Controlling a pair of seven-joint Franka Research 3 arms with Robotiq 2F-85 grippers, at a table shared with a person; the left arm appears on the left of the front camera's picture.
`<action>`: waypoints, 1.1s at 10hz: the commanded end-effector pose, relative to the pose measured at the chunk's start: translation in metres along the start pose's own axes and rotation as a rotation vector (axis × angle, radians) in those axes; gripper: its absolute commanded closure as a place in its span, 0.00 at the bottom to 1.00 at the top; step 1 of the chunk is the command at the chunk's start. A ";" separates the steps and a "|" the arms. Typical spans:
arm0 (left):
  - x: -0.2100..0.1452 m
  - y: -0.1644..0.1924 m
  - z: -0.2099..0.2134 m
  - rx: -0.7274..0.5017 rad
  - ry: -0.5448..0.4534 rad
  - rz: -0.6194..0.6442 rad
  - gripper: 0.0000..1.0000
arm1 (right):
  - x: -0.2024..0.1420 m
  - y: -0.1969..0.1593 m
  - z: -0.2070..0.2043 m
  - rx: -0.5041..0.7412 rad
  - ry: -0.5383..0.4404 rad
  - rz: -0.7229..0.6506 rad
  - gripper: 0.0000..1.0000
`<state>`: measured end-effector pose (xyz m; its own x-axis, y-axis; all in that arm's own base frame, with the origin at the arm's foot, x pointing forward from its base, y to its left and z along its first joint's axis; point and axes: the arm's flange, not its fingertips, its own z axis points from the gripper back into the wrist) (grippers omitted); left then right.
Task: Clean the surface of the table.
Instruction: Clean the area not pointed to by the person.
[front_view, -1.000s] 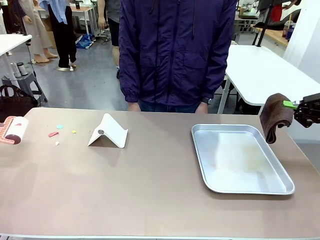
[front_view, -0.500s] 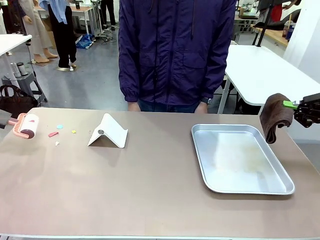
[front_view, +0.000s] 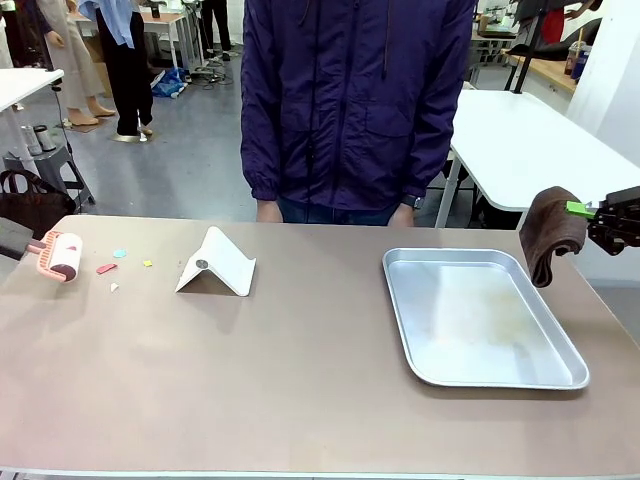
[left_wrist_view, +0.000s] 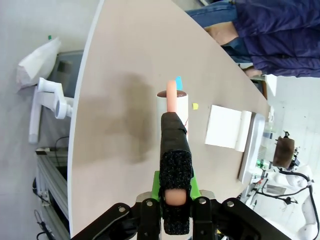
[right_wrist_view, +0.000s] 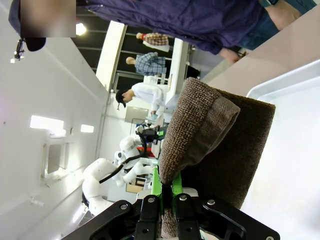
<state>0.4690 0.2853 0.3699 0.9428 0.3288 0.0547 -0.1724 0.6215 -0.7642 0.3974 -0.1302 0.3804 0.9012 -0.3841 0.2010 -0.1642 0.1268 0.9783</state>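
Note:
The beige-brown table (front_view: 280, 370) spans the front view. Near its far left edge lie small paper scraps: pink (front_view: 106, 268), blue (front_view: 119, 253), yellow (front_view: 147, 263) and white (front_view: 114, 287). A lint roller (front_view: 62, 255) with a black handle hovers just left of them. My left gripper (left_wrist_view: 173, 122) is shut on that handle, the white roller (left_wrist_view: 172, 106) pointing at the table (left_wrist_view: 125, 75). My right gripper (front_view: 582, 210) is shut on a brown cloth (front_view: 550, 232) that hangs past the table's right edge. The folded cloth (right_wrist_view: 220, 145) droops from the fingers in the right wrist view.
A white folded stand (front_view: 217, 263) sits right of the scraps. A silver metal tray (front_view: 480, 318) lies on the right half. A person in a purple jacket (front_view: 350, 100) stands at the far edge, hands down. The near half of the table is bare but for part of the tray.
The lint roller has moved right from the table's left edge toward the scraps and turned. The right gripper and cloth have stayed still.

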 end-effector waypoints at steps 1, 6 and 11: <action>-0.002 -0.001 -0.011 0.035 0.017 0.006 0.78 | 0.004 0.006 -0.002 0.025 -0.010 -0.012 0.92; -0.002 0.003 -0.025 0.074 0.035 0.002 0.78 | 0.004 0.006 -0.002 0.025 -0.010 -0.012 0.92; -0.004 -0.004 -0.047 0.086 0.071 0.005 0.78 | 0.004 0.006 -0.002 0.025 -0.010 -0.012 0.92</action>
<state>0.4830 0.2636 0.3534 0.9574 0.2862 0.0376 -0.1676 0.6572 -0.7348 0.3974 -0.1301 0.3804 0.9012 -0.3839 0.2010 -0.1642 0.1266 0.9783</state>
